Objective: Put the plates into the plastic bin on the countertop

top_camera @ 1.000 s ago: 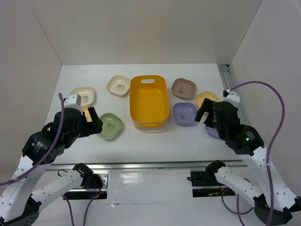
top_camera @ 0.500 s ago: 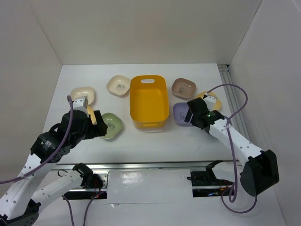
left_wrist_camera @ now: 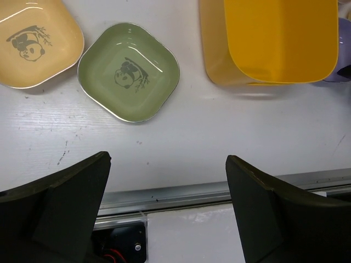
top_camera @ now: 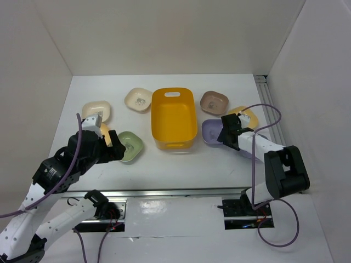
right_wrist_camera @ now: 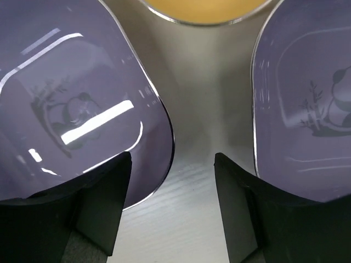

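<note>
The plastic bin stands mid-countertop, deep and yellow-orange. Around it lie plates: two cream ones, green, brown, yellow-orange and lavender. My right gripper is low at the lavender plate's right edge. In the right wrist view its jaws are open and straddle that plate's rim, one finger over the dish, one over the table; a second lavender plate lies to the right. My left gripper hangs open above bare table, near the green plate and a beige plate.
White walls close in the countertop at the back and both sides. A metal rail runs along the near edge, also seen in the left wrist view. The bin's near wall sits right of the green plate.
My right arm has swung in from the right and dropped to the lavender plate, its jaws narrowing. My left arm has drifted slightly toward the near edge, still open.
</note>
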Available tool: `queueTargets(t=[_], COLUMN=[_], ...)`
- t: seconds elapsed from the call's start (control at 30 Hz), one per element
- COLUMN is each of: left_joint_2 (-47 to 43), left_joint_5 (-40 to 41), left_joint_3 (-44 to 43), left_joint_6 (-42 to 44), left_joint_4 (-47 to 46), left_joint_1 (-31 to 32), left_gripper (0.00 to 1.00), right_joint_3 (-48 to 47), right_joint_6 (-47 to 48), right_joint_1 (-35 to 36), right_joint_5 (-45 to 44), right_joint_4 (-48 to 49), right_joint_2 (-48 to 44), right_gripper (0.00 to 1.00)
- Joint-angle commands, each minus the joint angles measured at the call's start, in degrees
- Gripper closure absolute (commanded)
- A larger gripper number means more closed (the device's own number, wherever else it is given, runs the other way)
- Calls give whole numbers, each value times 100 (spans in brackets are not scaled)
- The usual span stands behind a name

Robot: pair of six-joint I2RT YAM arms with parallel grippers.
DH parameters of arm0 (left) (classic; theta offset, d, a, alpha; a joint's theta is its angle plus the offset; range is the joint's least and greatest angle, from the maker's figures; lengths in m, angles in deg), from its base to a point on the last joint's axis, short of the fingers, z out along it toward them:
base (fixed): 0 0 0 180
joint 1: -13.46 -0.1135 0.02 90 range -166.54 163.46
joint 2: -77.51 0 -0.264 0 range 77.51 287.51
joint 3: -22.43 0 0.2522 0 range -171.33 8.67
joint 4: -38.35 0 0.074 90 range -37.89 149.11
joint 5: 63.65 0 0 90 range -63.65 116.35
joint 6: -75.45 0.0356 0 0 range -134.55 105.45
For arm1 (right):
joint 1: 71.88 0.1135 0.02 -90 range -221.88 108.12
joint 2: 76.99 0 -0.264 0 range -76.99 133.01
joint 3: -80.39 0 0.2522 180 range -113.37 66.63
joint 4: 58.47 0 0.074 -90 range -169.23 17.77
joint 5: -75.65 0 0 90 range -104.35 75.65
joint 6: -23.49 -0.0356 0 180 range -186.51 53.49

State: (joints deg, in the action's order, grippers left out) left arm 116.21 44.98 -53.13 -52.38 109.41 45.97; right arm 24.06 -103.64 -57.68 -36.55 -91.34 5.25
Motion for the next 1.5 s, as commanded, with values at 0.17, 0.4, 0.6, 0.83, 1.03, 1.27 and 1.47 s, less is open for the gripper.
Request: queueTargets(t=[0.17,0.4,0.6,0.83,1.03,1.27,1.47], left_joint_2=[-126,-126,-126,120,682,1271,1807], left_joint_5=[-62,-62,-62,158,509,895,1247], left_joint_3=[1,1,1,-51,-105,554,1221], left_joint_6=[100,100,100,-224,-1348,-3493,-4233], left_joint_4=[-237,-237,-237,-158,167,168,-332], left_joint_1=[-8,-8,-8,-8,-8,-8,-210], left_gripper=[0,0,0,0,0,0,0], right_joint_3=[363,609,137,-1270,-2061,-3482,-4416], right_joint_6=[-137,-742,-1542,-1598,-228,1742,2394], right_joint_1=[13,329,751,1269,1498,1498,1446], right_joint_5=[172,-372,-1479,-2464,-2019,609,1165], right_joint_4=[822,190,-1251,-2343,-1176,-462,-268], right_joint_2=[292,-304,-822,-1727,-2291,-211,1469], right_gripper=[81,100,100,100,100,100,100])
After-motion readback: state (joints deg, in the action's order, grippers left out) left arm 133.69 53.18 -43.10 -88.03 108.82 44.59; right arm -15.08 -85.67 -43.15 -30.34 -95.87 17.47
